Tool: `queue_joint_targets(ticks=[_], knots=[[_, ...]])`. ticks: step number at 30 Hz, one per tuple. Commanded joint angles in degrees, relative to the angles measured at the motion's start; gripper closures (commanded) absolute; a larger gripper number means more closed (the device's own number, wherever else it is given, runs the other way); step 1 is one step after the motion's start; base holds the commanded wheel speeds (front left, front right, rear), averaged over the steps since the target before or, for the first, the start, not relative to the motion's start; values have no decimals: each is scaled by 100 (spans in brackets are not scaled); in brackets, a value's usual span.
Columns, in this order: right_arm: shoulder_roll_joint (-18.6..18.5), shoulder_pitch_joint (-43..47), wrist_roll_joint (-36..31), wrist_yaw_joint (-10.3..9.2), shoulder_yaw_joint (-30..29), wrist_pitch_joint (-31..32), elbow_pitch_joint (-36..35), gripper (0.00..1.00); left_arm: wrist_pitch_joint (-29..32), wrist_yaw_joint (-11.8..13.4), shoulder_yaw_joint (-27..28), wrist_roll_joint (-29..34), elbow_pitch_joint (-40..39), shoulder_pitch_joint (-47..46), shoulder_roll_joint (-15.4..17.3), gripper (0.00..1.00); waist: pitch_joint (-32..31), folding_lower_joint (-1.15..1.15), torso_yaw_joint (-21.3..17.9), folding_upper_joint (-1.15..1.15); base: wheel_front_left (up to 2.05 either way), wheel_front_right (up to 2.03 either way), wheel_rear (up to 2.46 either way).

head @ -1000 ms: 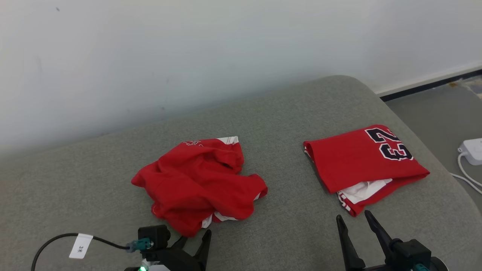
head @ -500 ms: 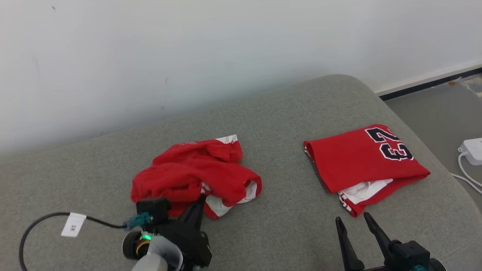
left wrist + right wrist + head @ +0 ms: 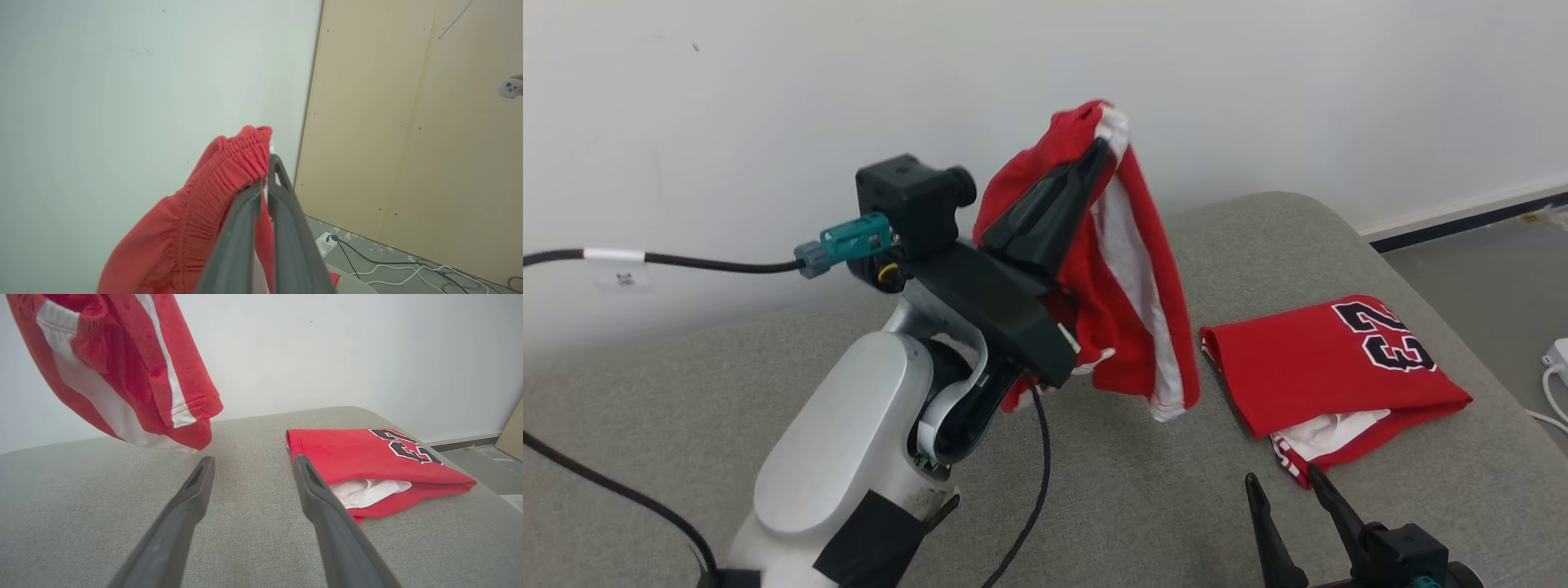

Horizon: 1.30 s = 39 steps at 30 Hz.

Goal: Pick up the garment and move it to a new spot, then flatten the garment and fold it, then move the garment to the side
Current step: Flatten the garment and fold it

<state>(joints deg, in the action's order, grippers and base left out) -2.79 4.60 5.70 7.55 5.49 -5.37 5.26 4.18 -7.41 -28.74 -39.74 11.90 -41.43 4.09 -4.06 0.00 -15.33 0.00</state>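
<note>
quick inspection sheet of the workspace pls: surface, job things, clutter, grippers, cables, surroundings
Surface: grey cushion, fabric-covered, rounded far corner.
Job's things: red garment with white stripes, hanging in the air, clear of the cushion.
Clutter: folded red jersey with dark numerals, lying on the cushion's right side.
Grippers: left gripper raised, shut on the red garment's elastic band; right gripper open, empty, low over the cushion near the jersey.
Cables: black cable with a white tag runs to the left wrist; white cables lie on the floor.
Surroundings: white wall behind; beige panel beside it.
</note>
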Motion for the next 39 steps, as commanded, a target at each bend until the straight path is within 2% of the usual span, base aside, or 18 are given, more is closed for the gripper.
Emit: queue_joint_targets(ticks=[1, 4, 6, 8, 13, 16, 21, 25, 28, 30, 31, 32, 33, 39], knots=[[0, -20, -11, -14, 7, -1, 10, 0, 67, -4, -52, -151, -140, -197, -42, 100, -7, 0, -20, 0, 0, 0, 0], [0, -22, -4, -14, -11, -17, 11, 0, 225, 66, -97, -605, -287, -308, -88, 100, -7, 0, -49, 0, 0, 0, 0], [0, -15, 12, -14, -21, -22, 8, 0, 487, 265, -197, -788, -203, -184, -99, 100, -1, 0, -58, 0, 0, 0, 0], [0, -10, 26, -14, -25, -38, 2, 0, 832, 568, -221, -907, -31, 130, -40, 100, 17, 0, -61, 0, 0, 0, 0], [0, 44, 57, -14, -73, -72, -7, 0, 1440, 1430, 40, -1067, 423, 1044, 611, 100, 92, 0, 2, 0, 0, 0, 0], [1, 47, 53, -14, -92, -72, -16, 0, 1433, 1735, 251, -1064, 775, 1515, 1005, 100, 151, 0, 67, 0, 0, 0, 0], [0, -40, 63, -14, -31, -59, -12, 0, 1089, 1758, 527, -1104, 1315, 1780, 1282, 100, 214, 0, 135, 0, 0, 0, 0], [1, -129, 57, -14, 62, -38, 5, 0, 366, 1747, 722, -840, 1887, 1569, 1444, 100, 265, 0, 137, 0, 0, 0, 0], [-1, -183, 43, -14, 117, -38, 20, 0, 16, 1741, 776, -708, 2338, 1422, 1491, 100, 286, 0, 85, 0, 0, 0, 0], [0, -197, 15, -14, 104, -31, 26, 0, 85, 1741, 724, -734, 2619, 1387, 1449, 100, 285, 0, 52, 0, 0, 0, 0], [0, -187, 3, -14, 86, -27, 27, 0, 132, 1718, 693, -745, 2728, 1364, 1428, 89, 284, 0, 42, 0, 0, 0, 0], [1, -176, -11, -14, 64, -24, 23, 0, 177, 1699, 677, -756, 2820, 1341, 1419, 60, 284, 0, 32, 0, 0, 0, 0], [0, -154, -26, -14, 29, -21, 14, 0, 251, 1739, 660, -795, 2984, 1344, 1383, 0, 281, 0, 26, 0, 0, 0, 0], [0, -63, -38, -14, -88, -11, -27, 0, 123, 1858, 679, -807, 2996, 1564, 1359, 0, 219, 0, 140, 0, 0, 0, 0]])
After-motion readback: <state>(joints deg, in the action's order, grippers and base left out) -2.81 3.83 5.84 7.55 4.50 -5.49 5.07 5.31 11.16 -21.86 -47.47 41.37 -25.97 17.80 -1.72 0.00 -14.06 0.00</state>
